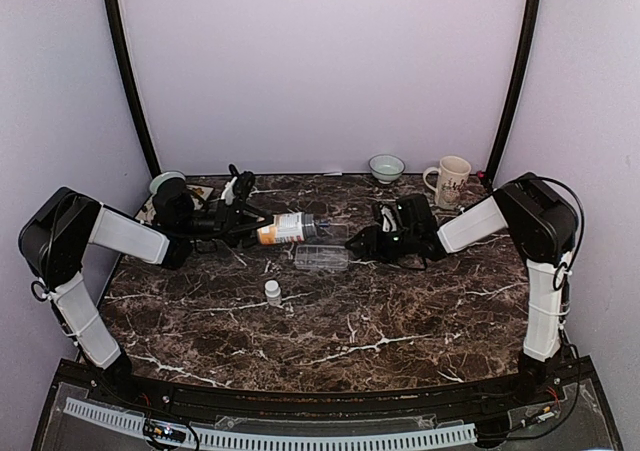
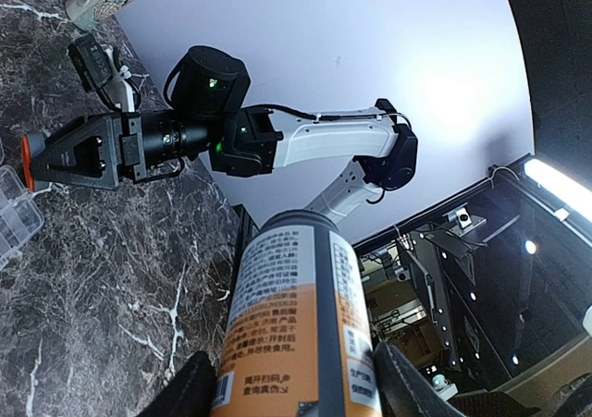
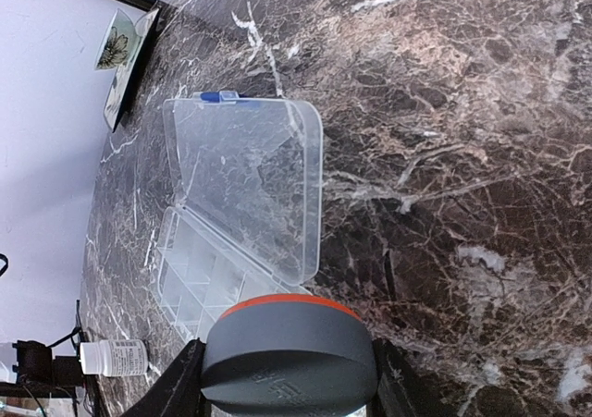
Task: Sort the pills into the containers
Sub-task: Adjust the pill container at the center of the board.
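My left gripper (image 1: 262, 233) is shut on the amber bottle (image 1: 283, 229), which lies level above the table with its uncapped mouth pointing right. Seen from the left wrist, its white and orange label (image 2: 296, 325) fills the space between the fingers. My right gripper (image 1: 368, 241) is shut on the grey cap (image 3: 289, 352), which has an orange rim. Just beyond the cap lies the clear organiser box with its containers (image 3: 199, 269) and its lid (image 3: 245, 190) folded open. In the top view the organiser box (image 1: 322, 258) sits between the two grippers. No pills show.
A tiny white bottle (image 1: 272, 291) stands in front of the organiser. At the back are a cream mug (image 1: 450, 181), a small bowl (image 1: 386, 167), and at the back left a pale cup (image 1: 165, 181) beside a patterned saucer (image 3: 120, 47).
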Controlling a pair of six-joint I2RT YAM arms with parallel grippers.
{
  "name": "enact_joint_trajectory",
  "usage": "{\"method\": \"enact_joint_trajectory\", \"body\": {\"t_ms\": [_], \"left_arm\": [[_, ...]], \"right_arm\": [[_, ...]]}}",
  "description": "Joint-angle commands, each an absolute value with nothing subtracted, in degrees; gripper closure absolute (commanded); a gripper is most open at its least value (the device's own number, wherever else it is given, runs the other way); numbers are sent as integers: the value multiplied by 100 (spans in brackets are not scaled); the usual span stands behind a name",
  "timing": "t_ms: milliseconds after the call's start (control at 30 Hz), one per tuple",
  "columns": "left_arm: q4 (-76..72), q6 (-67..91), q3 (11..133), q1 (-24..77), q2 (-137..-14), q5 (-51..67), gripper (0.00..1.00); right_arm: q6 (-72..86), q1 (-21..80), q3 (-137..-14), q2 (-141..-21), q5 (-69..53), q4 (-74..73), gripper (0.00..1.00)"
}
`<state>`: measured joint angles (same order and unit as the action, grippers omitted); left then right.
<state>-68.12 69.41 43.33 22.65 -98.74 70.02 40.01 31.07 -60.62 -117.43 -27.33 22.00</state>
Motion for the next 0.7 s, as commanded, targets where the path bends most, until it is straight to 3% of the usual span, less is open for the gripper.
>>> {"method": "enact_joint_trajectory", "body": {"t_ms": [0,667], "left_arm": [[-7160,6857,4237,2192,-9775,7047,94],[-7573,6830,3684,1805,-9964,6944,94]], "right_arm": [[4180,3134,-5879,-11568,-2873,2462,71],[4533,3679,-5792,-11455,-2824,2799,71]]}}
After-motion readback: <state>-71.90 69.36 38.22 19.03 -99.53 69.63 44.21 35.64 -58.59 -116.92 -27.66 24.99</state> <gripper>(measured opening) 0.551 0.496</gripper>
